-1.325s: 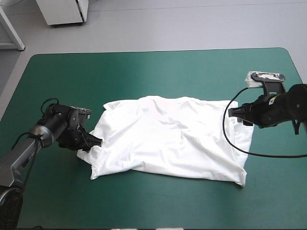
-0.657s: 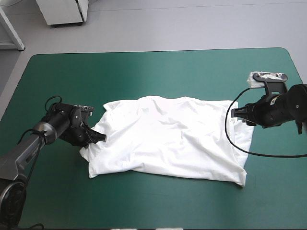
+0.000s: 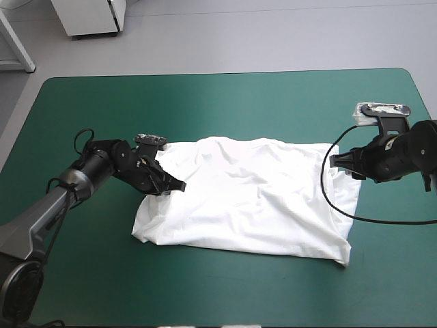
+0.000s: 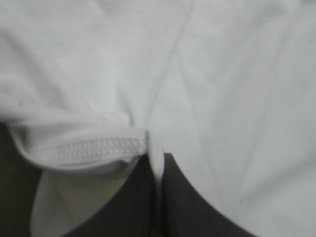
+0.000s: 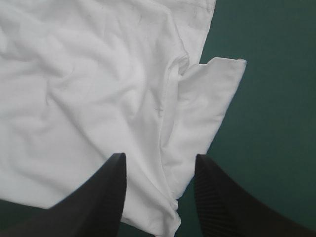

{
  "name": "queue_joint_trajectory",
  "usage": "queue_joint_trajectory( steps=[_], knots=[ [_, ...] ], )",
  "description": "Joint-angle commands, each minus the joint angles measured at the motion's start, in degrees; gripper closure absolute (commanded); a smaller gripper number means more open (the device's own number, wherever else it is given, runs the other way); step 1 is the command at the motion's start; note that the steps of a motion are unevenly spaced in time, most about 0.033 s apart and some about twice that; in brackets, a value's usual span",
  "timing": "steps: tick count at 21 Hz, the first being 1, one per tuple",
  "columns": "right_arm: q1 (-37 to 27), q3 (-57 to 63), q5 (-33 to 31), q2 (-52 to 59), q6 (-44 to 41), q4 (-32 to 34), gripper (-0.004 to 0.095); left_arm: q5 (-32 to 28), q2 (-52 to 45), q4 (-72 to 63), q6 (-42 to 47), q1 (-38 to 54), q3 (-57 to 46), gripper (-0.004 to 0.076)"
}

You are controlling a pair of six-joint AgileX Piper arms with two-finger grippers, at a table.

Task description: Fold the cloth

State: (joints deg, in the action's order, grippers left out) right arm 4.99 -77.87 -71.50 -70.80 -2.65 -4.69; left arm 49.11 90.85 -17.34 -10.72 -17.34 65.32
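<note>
A white cabinet (image 3: pixel 89 17) stands on grey floor (image 3: pixel 273 34) beyond the teal-green table (image 3: pixel 225 96).

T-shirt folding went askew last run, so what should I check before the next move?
1. Left gripper shut on the T-shirt: ok, its stitched hem is pinched between the fingers.
2. Right gripper holding fabric: not ok, it is open over the right edge.
3. T-shirt wholly on the teal-green cover: ok.
4. T-shirt lying smooth: not ok, wrinkled, and the left side is drawn inward.
5. How many layers are in the left grip: cannot tell.
</note>
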Motion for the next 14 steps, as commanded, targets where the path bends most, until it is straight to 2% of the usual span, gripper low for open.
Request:
queue_joint_trajectory(
  steps=[1,5,7,8,9,10,12,14],
  knots=[
    [-0.32,-1.92,1.71,1.76,0.08,0.04,0.0496,-1.42,3.26,-1.35,-0.09,-1.96,1.68,0.0733],
    [-0.32,-1.92,1.71,1.76,-0.21,0.15,0.0496,-1.42,5.22,-1.12,-0.07,-1.85,1.68,0.0722],
    [-0.32,-1.92,1.71,1.76,-0.21,0.40,0.0496,-0.40,5.22,-1.12,-0.58,-1.85,1.96,0.0638],
    [-0.32,-1.92,1.71,1.76,-0.21,0.52,0.0495,1.04,5.22,-1.12,-0.58,-1.85,2.32,0.0537],
    [-0.32,-1.92,1.71,1.76,-0.29,0.52,0.0495,1.73,5.22,-1.12,-1.04,-1.85,2.59,0.0477],
    [-0.32,-1.92,1.71,1.76,-0.29,0.97,0.0495,3.80,5.22,-1.12,-1.78,-1.85,3.52,0.0366],
    [-0.32,-1.92,1.71,1.76,-0.29,2.30,0.0495,5.24,5.22,-1.12,-1.83,-1.85,4.47,0.0259],
    [-0.32,-1.92,1.71,1.76,-0.53,3.64,0.0495,6.99,5.22,-0.58,-1.83,-1.85,6.10,0.0213]
  ],
)
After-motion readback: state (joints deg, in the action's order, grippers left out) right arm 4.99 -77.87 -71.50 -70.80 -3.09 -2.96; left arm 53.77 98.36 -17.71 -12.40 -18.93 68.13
